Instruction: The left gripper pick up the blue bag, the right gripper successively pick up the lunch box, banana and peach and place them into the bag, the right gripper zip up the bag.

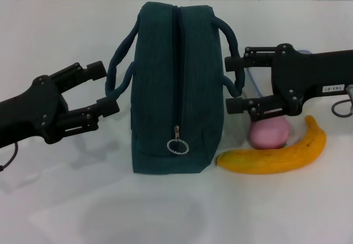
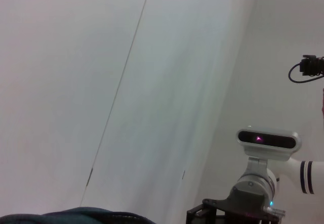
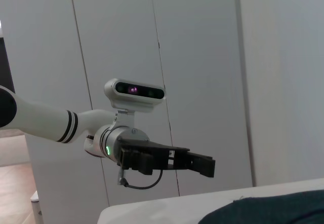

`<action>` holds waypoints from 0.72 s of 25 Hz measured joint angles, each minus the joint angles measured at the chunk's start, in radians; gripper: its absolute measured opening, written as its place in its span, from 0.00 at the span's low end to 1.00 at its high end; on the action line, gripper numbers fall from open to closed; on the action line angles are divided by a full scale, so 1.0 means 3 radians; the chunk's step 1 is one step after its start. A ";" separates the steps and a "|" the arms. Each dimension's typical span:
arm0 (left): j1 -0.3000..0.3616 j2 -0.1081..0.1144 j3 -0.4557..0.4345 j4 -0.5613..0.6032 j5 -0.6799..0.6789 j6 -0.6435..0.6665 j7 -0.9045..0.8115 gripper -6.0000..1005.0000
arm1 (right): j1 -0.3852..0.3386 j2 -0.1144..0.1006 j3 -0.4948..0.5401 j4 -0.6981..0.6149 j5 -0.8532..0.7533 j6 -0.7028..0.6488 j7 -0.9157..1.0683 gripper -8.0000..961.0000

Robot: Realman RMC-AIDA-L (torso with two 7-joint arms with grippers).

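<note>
The blue bag stands upright mid-table, its top zipper closed and the ring pull hanging at the near end. My left gripper is open beside the bag's left handle, the loop's low end lying between its fingertips. On the other side my right gripper is open, its fingers straddling the right handle. The pink peach and the yellow banana lie right of the bag. Only a pale bluish edge of the lunch box shows behind the right gripper.
The white table extends in front of the bag. A dark strip of the bag shows in each wrist view, with the opposite arm beyond it. A cable hangs off the right arm.
</note>
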 joint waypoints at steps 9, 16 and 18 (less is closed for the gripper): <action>0.0002 -0.0001 0.0007 0.0001 0.0001 0.0024 0.0014 0.89 | -0.0024 -0.0007 0.0000 0.0006 -0.0019 -0.0008 0.0060 0.85; -0.0011 -0.0007 0.0012 0.0001 0.0001 0.0044 0.0099 0.89 | -0.0185 -0.0056 0.0052 -0.0025 -0.0001 0.0023 0.0106 0.85; -0.0013 -0.0008 0.0010 0.0001 0.0001 0.0044 0.0122 0.89 | -0.0230 -0.0064 0.0073 -0.0029 0.0010 0.0023 0.0107 0.85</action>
